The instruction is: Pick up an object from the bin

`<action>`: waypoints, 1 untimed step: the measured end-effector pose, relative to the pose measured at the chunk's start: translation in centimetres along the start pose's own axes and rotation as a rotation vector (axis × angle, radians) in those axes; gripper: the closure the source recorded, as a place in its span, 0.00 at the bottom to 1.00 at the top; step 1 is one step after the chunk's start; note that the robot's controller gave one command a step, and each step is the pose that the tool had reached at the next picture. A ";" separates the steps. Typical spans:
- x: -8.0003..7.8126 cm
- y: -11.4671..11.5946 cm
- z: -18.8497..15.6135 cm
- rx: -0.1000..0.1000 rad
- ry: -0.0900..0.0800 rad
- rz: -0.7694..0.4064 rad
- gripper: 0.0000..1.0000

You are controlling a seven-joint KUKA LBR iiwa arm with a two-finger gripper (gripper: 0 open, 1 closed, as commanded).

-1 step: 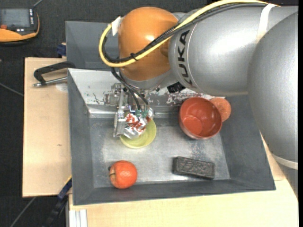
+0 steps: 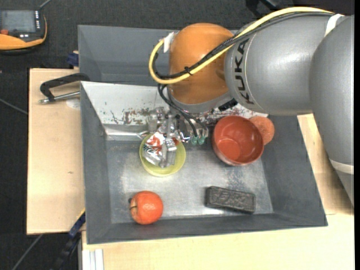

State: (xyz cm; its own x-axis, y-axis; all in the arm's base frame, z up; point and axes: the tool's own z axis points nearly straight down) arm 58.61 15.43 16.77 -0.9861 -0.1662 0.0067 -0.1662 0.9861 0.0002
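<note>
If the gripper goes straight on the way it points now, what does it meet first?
Most likely the yellow-green round dish near the middle of the bin. The gripper points down right over it. Depth is unclear here, so it may touch the dish already.

orange thing [image 2: 264, 127] — half hidden, behind red cup [image 2: 238, 140]

We saw a bin [image 2: 112, 173] of dull grey metal, its back wall scratched and speckled. The red cup [image 2: 238, 140] looked like smooth, glossy plastic, the yellow-green bowl [image 2: 175, 165] thin shiny plastic, the dark block [image 2: 229, 199] matt and embossed, the orange fruit [image 2: 148, 207] smooth with a slight sheen.
</note>
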 end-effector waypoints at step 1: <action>-0.6 -3.1 -3.6 0.000 -0.010 -0.117 0.00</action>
State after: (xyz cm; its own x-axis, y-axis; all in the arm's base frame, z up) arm 59.72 12.47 20.36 -0.9598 -0.2807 -0.0035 -0.2807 0.9598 0.0002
